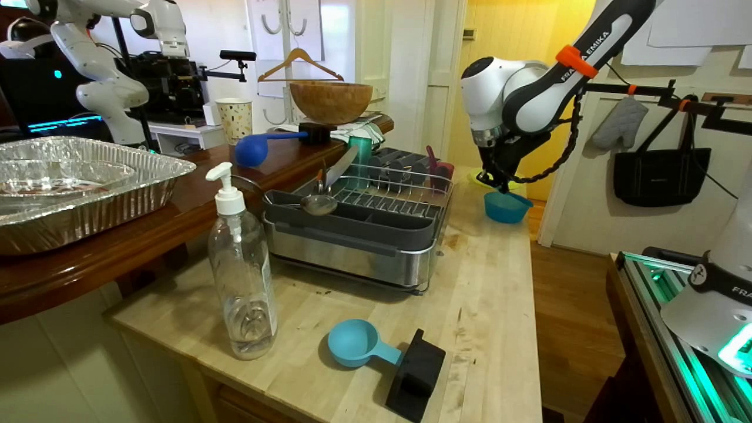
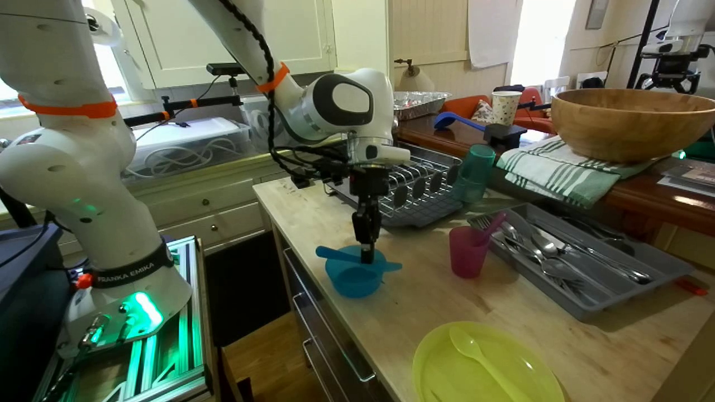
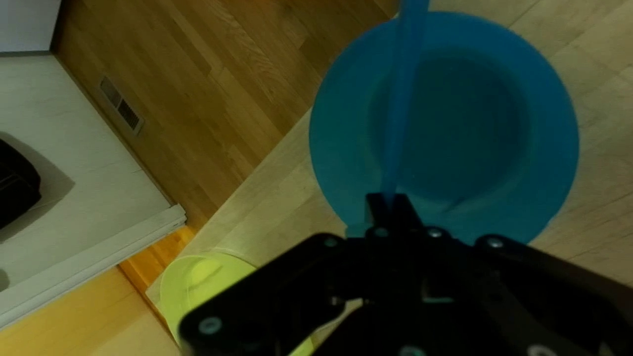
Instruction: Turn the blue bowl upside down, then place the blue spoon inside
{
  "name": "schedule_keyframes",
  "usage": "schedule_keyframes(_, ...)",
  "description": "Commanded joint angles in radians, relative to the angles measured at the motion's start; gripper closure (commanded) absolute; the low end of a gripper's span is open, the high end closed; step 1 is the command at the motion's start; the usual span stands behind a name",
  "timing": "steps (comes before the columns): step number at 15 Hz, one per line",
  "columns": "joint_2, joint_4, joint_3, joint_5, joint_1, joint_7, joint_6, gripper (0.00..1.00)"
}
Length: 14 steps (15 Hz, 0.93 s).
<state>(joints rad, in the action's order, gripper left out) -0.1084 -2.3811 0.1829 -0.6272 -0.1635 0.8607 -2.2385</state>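
Observation:
The blue bowl (image 2: 353, 283) stands upright with its opening up, near the counter's edge. It also shows in an exterior view (image 1: 506, 209) and fills much of the wrist view (image 3: 474, 138). My gripper (image 2: 367, 258) points down over the bowl. In the wrist view my fingertips (image 3: 388, 202) are closed around the thin blue spoon (image 3: 403, 99). The spoon (image 2: 338, 255) lies across the bowl's opening. Whether it touches the bowl cannot be told. A small blue tab (image 2: 392, 267) sticks out past the rim; I cannot tell whether it belongs to bowl or spoon.
A yellow-green plate (image 2: 438, 357) with a yellow spoon lies near the bowl. A pink cup (image 2: 467, 259) and a grey cutlery tray (image 2: 614, 302) stand farther in. The dish rack (image 1: 352, 263), a pump bottle (image 1: 241, 282) and a light-blue scoop (image 1: 354, 342) share the counter.

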Motion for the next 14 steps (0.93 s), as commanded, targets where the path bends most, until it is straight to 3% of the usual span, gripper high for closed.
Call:
schedule_keyframes(1, -0.018, 0.004, 0.01, -0.036, 0.013, 0.036, -0.02, 0.95)
schedule_keyframes(2, -0.018, 0.003, 0.01, -0.039, 0.013, 0.04, -0.022, 0.69)
schedule_keyframes(3, -0.018, 0.004, 0.01, -0.04, 0.013, 0.043, -0.021, 0.69)
schedule_keyframes(6, -0.017, 0.005, 0.009, -0.039, 0.013, 0.05, -0.017, 0.49)
schedule_keyframes(12, -0.014, 0.006, 0.008, -0.032, 0.016, 0.05, -0.015, 0.02)
schedule_keyframes(14, -0.008, 0.008, 0.007, -0.017, 0.014, 0.036, -0.008, 0.0)
